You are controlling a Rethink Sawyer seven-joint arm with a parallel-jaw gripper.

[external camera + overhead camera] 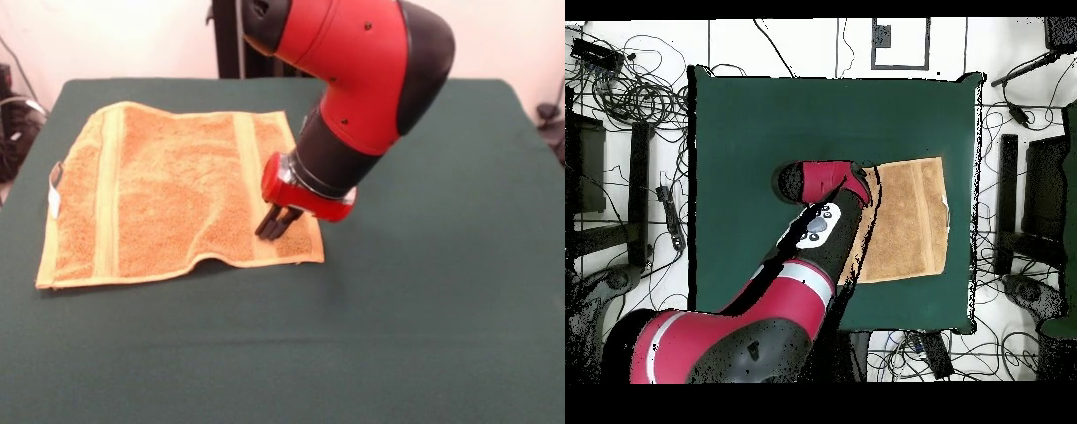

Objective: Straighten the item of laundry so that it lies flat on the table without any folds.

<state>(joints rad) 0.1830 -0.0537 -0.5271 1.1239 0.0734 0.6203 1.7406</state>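
Towel [168,190] near flat, tag [55,200] edge facing table [424,309] side.

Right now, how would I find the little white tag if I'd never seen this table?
Start with the big dark green table and find the orange-yellow towel spread on it. In the front view, go to the towel's left edge, the one farthest from the red arm's gripper. The tag is the only white bit there, sticking out from the border.
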